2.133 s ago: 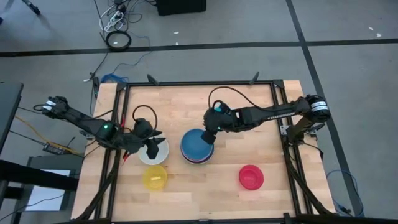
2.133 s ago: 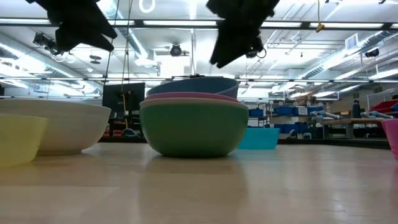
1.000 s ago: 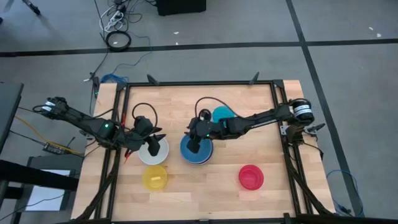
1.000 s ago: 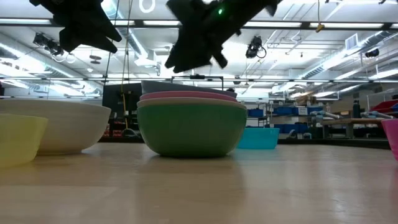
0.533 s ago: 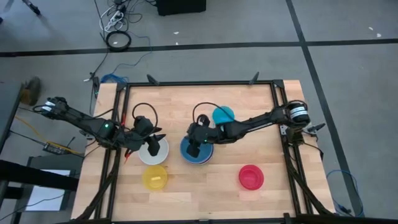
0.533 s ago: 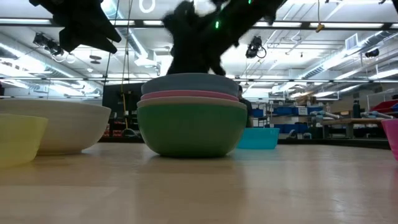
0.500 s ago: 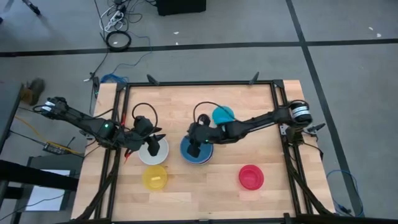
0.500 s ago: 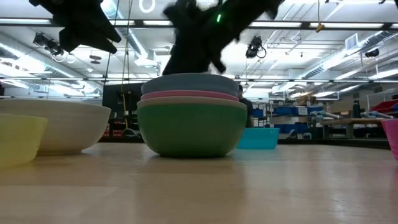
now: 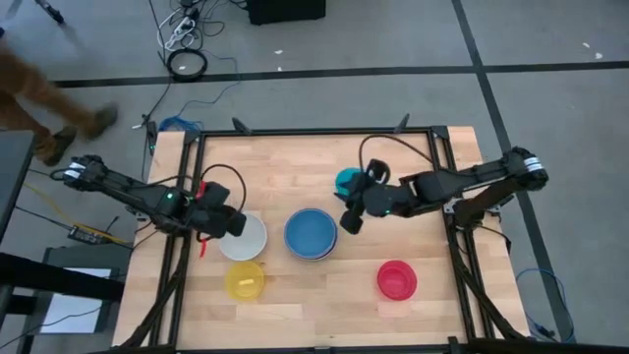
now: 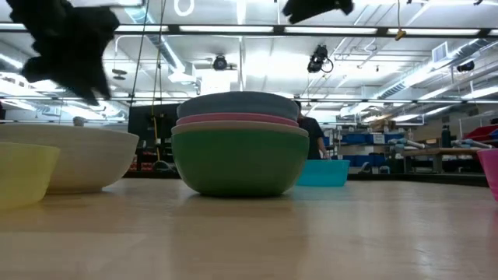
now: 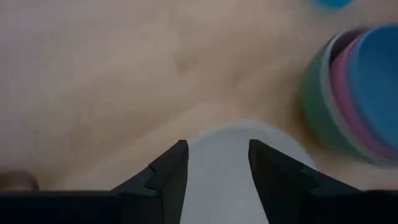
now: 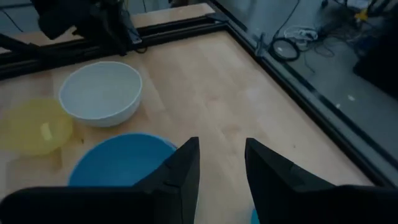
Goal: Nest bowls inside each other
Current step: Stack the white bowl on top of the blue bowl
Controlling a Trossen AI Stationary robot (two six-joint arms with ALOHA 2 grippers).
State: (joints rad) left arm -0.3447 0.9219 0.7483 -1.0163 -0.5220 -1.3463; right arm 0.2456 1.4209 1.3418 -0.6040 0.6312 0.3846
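Observation:
A blue bowl (image 9: 312,232) sits nested in a pink bowl (image 10: 237,120), and that one in a green bowl (image 10: 240,163), at the table's middle. A white bowl (image 9: 248,238) stands left of the stack. My left gripper (image 9: 236,224) hangs open over the white bowl's left rim, tipped down and clear of it; the bowl (image 11: 217,180) shows between its fingers. My right gripper (image 9: 346,224) is open with nothing in it, raised just right of the stack, in front of the small cyan bowl (image 9: 344,180).
A yellow bowl (image 9: 244,280) stands near the front left and a red bowl (image 9: 397,280) near the front right. Black frame rails (image 9: 314,131) edge the table. A person walks on the floor beyond the far left corner (image 9: 39,98).
My right gripper has risen off the blue bowl and drawn back toward the table's right edge; the blue bowl stays seated in the pink one. My left gripper has rolled and tipped downward over the white bowl.

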